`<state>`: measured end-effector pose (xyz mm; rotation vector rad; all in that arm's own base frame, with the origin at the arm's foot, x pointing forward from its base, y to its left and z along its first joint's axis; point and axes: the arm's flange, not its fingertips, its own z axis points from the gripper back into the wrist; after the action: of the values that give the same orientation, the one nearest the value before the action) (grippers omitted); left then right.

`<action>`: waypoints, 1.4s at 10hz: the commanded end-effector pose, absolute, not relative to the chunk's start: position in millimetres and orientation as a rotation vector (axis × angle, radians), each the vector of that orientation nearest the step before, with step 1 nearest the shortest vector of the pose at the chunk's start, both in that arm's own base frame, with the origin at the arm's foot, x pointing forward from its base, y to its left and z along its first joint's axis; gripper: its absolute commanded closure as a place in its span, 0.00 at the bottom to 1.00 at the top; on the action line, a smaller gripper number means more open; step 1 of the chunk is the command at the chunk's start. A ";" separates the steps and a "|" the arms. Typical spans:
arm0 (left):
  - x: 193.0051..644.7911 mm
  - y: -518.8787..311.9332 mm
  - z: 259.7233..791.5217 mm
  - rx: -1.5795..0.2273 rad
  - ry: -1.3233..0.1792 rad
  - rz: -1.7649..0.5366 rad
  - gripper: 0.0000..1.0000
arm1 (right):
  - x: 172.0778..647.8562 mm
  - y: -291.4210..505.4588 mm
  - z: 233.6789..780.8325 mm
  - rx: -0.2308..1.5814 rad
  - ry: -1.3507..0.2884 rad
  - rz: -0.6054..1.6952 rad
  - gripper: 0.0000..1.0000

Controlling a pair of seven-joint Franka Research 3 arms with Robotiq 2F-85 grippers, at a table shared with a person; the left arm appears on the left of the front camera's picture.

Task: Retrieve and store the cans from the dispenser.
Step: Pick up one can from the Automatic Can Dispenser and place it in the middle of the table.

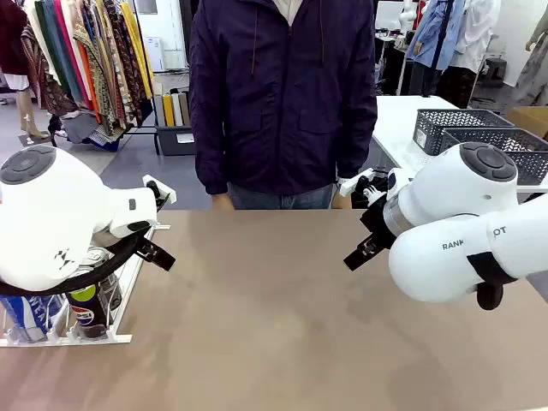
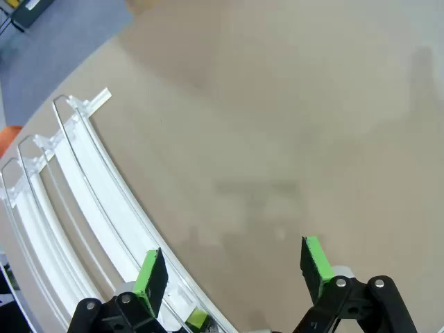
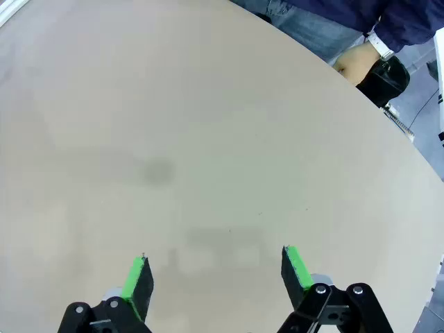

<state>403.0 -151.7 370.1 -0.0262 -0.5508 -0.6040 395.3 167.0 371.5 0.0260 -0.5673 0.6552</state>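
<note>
The left gripper [image 2: 232, 267] hangs with its green pads spread wide and nothing between them. One finger is over the outer rail of the dispenser [image 2: 83, 180] and the other over bare table. The right gripper [image 3: 215, 276] is likewise agape and empty, with plain tabletop under it.

The cans [image 1: 86, 315] stand behind and below the left gripper, tucked under that arm's wrist at the robot-side end of the rack. A Pepsi-logo one is in front and a blue one [image 1: 26, 318] is beside it. They are probably smooth, thin-walled and slippery, stiff if full, and easily dented by a hard squeeze. Whether they are full cannot be told. The best hold is likely across the round body about mid-height, with the pads square to the wall and clear of the top rim. The white lanes look light and may shift if nudged.

Ahead of both grippers the tan table [image 1: 274, 325] is flat, matte and open. Beyond it a person [image 1: 282, 94] stands at the far edge, with one hand [image 3: 352, 64] near the rim. Grey baskets [image 1: 479, 128] sit farther off, past the right gripper.
</note>
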 end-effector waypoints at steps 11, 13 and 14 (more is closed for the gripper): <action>402.9 -151.7 370.3 -0.026 -0.551 -0.604 0.00 | 395.3 167.0 371.5 0.026 -0.567 0.655 0.00; 402.9 -151.7 370.3 -0.026 -0.551 -0.604 0.00 | 395.3 167.0 371.5 0.026 -0.567 0.655 0.00; 402.9 -151.7 370.3 -0.026 -0.551 -0.604 0.00 | 395.3 167.0 371.5 0.026 -0.567 0.655 0.00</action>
<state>403.0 -151.6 370.1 -0.0264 -0.5508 -0.6034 395.3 167.1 371.5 0.0258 -0.5673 0.6554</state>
